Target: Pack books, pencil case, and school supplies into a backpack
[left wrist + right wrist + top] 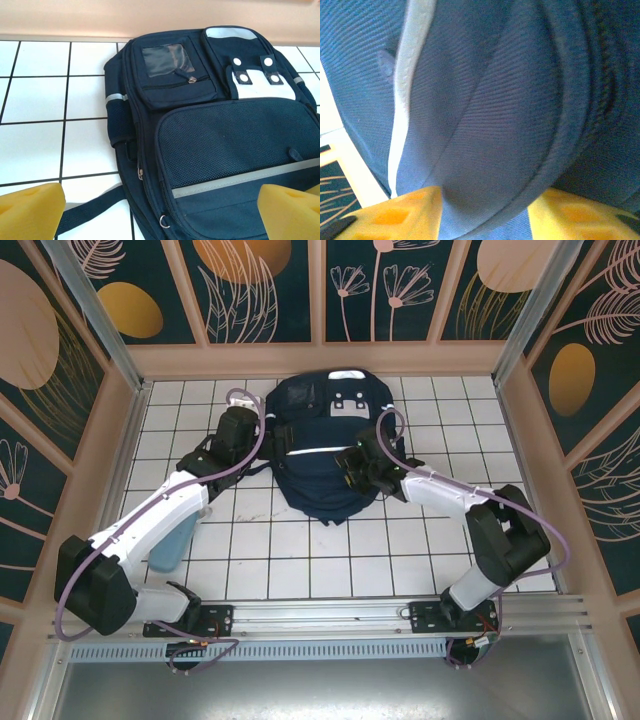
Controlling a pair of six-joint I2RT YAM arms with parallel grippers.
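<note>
Left claw point(160, 216) spread wide, at backpack point(225, 135) left edge

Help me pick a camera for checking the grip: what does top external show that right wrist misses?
Top external: the whole backpack flat on the tiled table, and a light blue object beside the left arm. Right wrist: a fabric fold filling the gap between the yellow fingertips of the right gripper. Shared: the backpack's navy fabric and pale stripe.
</note>
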